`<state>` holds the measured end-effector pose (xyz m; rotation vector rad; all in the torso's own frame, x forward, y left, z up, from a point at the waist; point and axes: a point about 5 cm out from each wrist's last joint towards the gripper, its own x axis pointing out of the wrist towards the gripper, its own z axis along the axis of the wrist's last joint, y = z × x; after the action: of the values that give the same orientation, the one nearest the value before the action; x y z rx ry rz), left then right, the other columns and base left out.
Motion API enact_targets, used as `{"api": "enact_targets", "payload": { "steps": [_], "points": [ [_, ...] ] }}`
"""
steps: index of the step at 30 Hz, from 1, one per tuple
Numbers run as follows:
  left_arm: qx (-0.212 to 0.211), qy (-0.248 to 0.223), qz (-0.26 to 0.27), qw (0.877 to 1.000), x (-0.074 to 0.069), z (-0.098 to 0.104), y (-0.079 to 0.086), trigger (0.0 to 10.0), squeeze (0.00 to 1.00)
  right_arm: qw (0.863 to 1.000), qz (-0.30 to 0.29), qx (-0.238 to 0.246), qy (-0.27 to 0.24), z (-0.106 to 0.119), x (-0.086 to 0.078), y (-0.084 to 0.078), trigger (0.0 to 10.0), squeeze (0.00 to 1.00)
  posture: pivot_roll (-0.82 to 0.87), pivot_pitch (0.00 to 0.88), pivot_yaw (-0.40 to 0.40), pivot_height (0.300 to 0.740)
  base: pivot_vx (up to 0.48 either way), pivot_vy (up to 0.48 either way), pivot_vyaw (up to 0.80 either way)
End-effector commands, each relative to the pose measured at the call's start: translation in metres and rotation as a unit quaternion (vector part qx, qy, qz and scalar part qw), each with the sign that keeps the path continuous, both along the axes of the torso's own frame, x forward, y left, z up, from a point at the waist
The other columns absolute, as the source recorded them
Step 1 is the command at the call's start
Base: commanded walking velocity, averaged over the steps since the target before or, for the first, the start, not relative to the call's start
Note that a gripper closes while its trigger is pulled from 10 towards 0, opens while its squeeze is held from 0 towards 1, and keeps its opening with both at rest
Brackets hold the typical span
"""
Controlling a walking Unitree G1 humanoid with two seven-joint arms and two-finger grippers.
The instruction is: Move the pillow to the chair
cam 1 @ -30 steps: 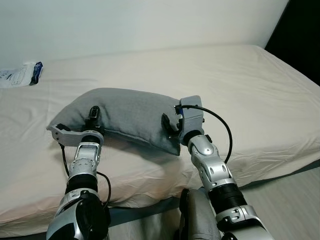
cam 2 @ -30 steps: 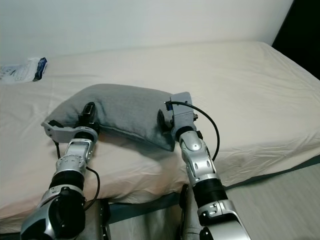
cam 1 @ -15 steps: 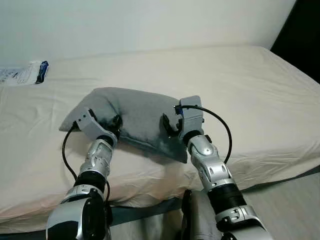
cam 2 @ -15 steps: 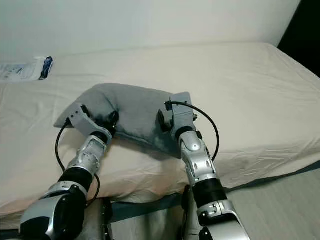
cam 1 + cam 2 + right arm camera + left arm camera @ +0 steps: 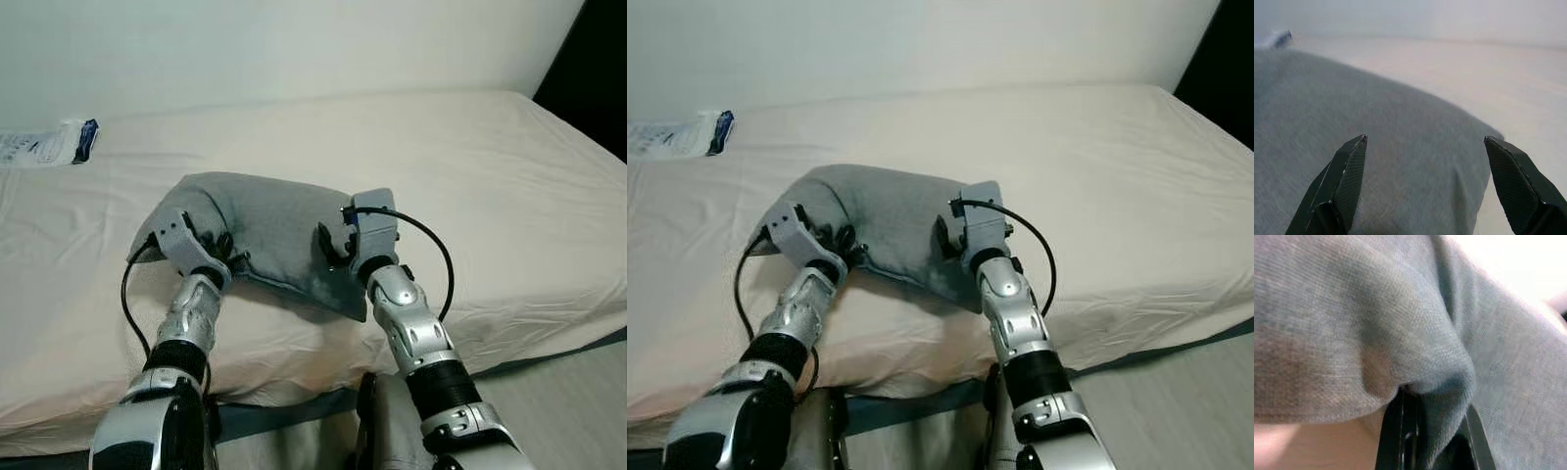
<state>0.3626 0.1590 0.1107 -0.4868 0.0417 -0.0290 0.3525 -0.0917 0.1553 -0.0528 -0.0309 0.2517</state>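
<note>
Here the left fingers (image 5: pixel 1400 431) pinch the grey pillow (image 5: pixel 265 220) on the bed (image 5: pixel 470 166), right fingers (image 5: pixel 1347 176) spread wide over it

Bare sheet on bed (image 5: pixel 470 166) right of and behind pillow (image 5: pixel 265 230): open passage. Packet (image 5: pixel 44 145) well apart at far left corner. Wall (image 5: pixel 294 44) bounds far side.

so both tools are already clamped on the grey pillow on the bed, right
Not quite. Only the left tool is clamped on the grey pillow: the left wrist view shows fabric bunched between its fingers. In the right wrist view, the right tool is open, its fingers spread wide over the pillow. The pillow does lie on the bed.
</note>
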Motion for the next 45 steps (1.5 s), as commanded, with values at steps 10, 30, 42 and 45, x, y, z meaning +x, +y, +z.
{"api": "enact_targets", "payload": {
  "steps": [10, 30, 42, 45],
  "points": [
    [0.133, -0.225, 0.041, 0.964, -0.035, 0.118, 0.037, 0.0, 0.0, 0.997, -0.022, -0.018, -0.077, 0.027, 0.0, -0.013, 10.0, 0.0, 0.0, 0.077, -0.039, 0.538, 0.0, 0.0, 0.0],
    [0.132, -0.237, 0.028, 0.962, -0.061, 0.142, 0.01, 10.0, 0.0, 0.996, -0.011, 0.007, -0.089, 0.034, -0.004, -0.004, 10.0, 0.0, 0.02, 0.055, -0.047, 0.538, 0.0, 0.0, 0.0],
    [0.267, -0.162, 0.044, 0.949, -0.059, 0.11, 0.009, 10.0, 0.0, 0.996, -0.009, 0.024, -0.087, 0.035, -0.006, -0.005, 10.0, 0.0, 0.03, 0.052, -0.048, 0.538, 0.0, 0.0, 0.0],
    [0.331, -0.155, 0.025, 0.93, -0.059, 0.104, 0.004, 10.0, 0.0, 0.995, -0.007, 0.021, -0.094, 0.038, -0.006, -0.006, 10.0, 0.0, 0.03, 0.055, -0.049, 0.548, 0.0, 0.0, 0.0]
  ]
}}
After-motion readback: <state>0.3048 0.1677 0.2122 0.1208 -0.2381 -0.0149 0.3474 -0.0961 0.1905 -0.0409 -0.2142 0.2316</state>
